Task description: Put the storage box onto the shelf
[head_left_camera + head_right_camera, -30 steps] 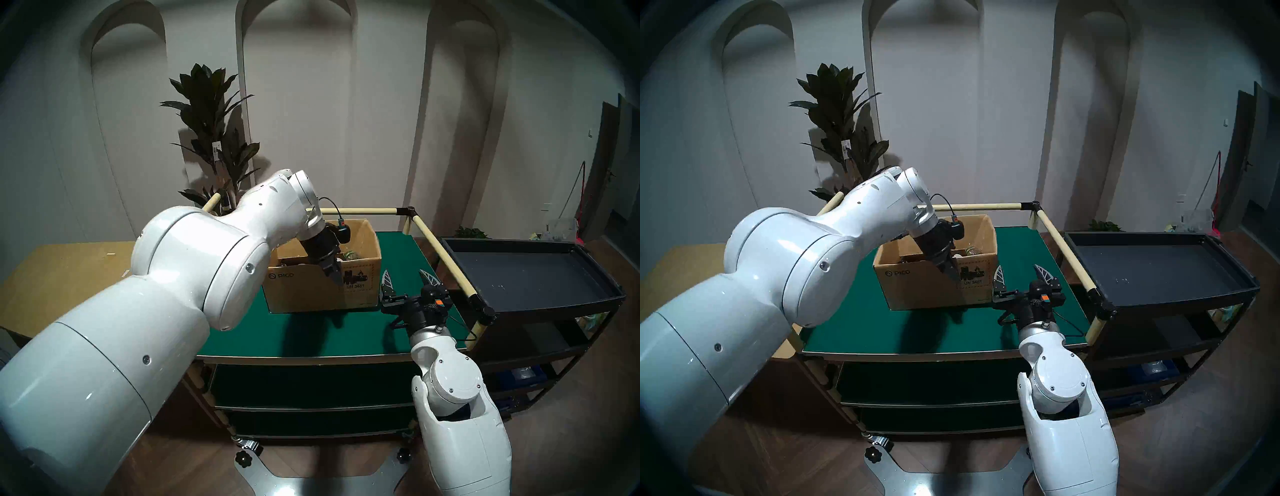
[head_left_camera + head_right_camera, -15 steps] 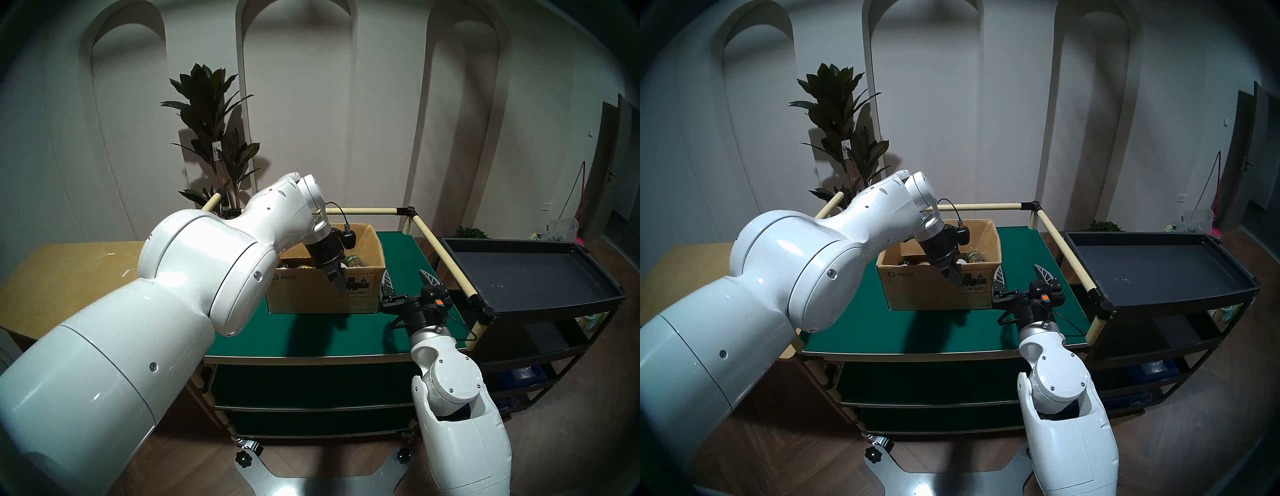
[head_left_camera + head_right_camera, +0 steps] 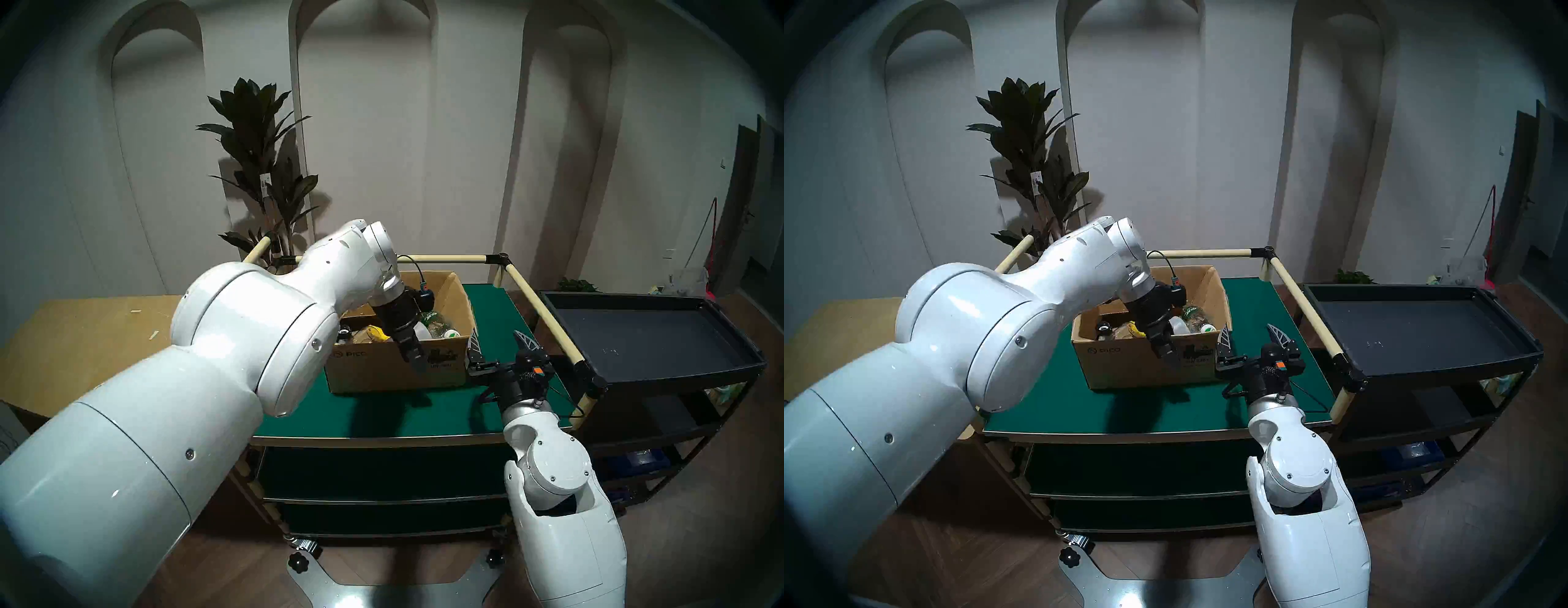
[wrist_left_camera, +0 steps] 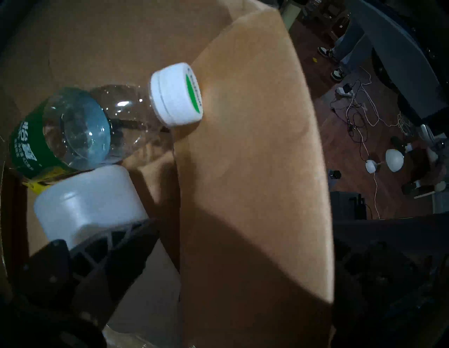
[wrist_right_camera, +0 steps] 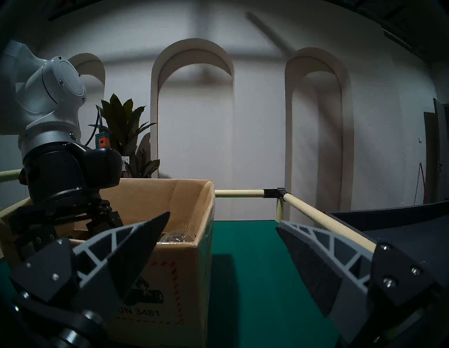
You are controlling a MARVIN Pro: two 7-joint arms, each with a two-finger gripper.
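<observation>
On the far left a light wooden counter (image 3: 80, 335) stands beside the shelf (image 3: 382, 412), whose top board is dark green, railed with cream tubes and black corner joints. The left arm reaches in from the near left, elbow high, its wrist bent down over the cardboard storage box (image 3: 373, 373). The box rests on the top board toward the far side, open at the top. Its near wall is printed "PICO" at the left; a black battery hazard label reading "UN 3481" (image 5: 145, 301), framed in red dashes, sits at the right.

The left gripper (image 3: 415, 358) pinches the near wall at its upper edge, one finger (image 4: 102, 252) inside the box and the other outside against the hazard label. Inside lie a clear plastic bottle (image 4: 80, 131) with a green label in white characters and a white cap ringed green (image 4: 177, 94), and a plain white plastic jar (image 4: 90, 204) touching it; a yellow item farther left is too small to name.

The right arm rises from the near right, forearm upright, wrist level. The right gripper (image 3: 500, 342) hangs with fingers spread wide, holding nothing, its left finger (image 5: 136, 240) just beside the box's near right corner. On the far right stands a black metal cart with a grey tray (image 3: 636, 335).
</observation>
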